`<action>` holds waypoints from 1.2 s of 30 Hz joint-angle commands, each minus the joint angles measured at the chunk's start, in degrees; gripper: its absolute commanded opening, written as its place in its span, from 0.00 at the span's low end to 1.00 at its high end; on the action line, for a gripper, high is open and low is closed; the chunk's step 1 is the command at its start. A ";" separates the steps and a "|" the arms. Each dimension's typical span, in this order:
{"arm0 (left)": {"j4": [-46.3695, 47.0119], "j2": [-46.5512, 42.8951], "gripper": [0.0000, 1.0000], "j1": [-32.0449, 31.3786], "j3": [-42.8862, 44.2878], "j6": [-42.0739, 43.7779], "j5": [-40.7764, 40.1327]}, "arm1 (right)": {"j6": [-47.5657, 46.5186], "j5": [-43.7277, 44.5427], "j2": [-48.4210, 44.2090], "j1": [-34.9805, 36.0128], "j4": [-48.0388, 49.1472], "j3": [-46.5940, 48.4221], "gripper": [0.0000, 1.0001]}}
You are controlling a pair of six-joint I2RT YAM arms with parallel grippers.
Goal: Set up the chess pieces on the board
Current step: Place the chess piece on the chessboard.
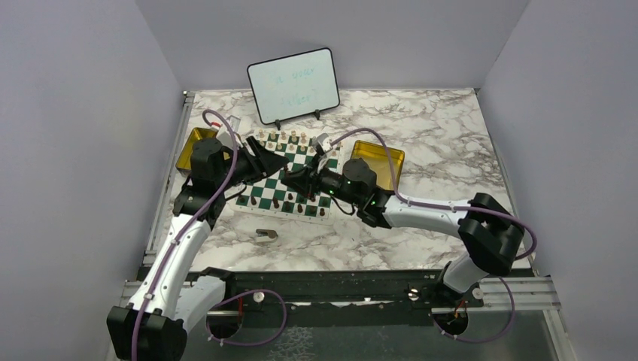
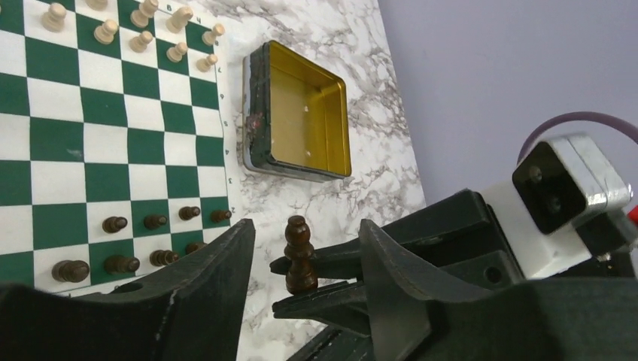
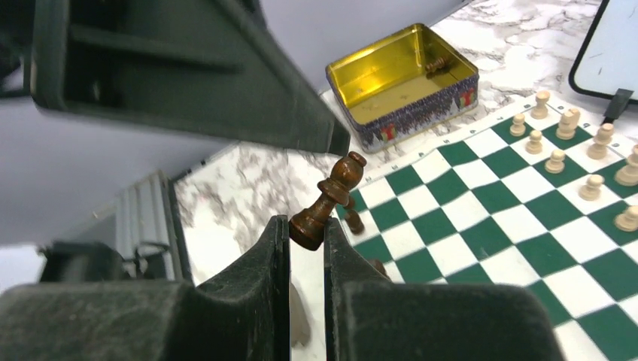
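The board [image 1: 265, 188] lies mid-table, with light chess pieces [image 1: 282, 139] along its far rows and dark ones [image 1: 290, 203] along its near rows. Both grippers meet over the board's middle. My right gripper [image 3: 306, 229] is shut on the base of a dark brown bishop-like piece [image 3: 331, 197], which leans away from it. In the left wrist view that same piece [image 2: 299, 256] stands between the spread fingers of my left gripper [image 2: 307, 226], which is open and touches it on neither side.
A gold tin [image 1: 188, 147] sits left of the board and another [image 1: 380, 162] to its right. The left tin [image 3: 402, 83] holds a dark piece [image 3: 436, 66]. A whiteboard [image 1: 293, 84] stands behind. A brownish object [image 1: 265, 235] lies on the marble in front.
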 commanded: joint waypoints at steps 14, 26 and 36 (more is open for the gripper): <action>-8.58 7.07 0.56 -0.17 9.02 8.74 23.07 | -29.21 -9.59 -11.79 0.16 -0.65 -8.38 0.01; -8.74 8.22 0.29 -0.20 7.97 8.77 25.43 | -29.44 -10.98 -11.20 0.17 -2.00 -7.66 0.01; -12.14 7.71 0.11 -0.16 8.10 10.18 21.18 | -27.81 -9.76 -9.94 0.24 -3.03 -7.34 0.10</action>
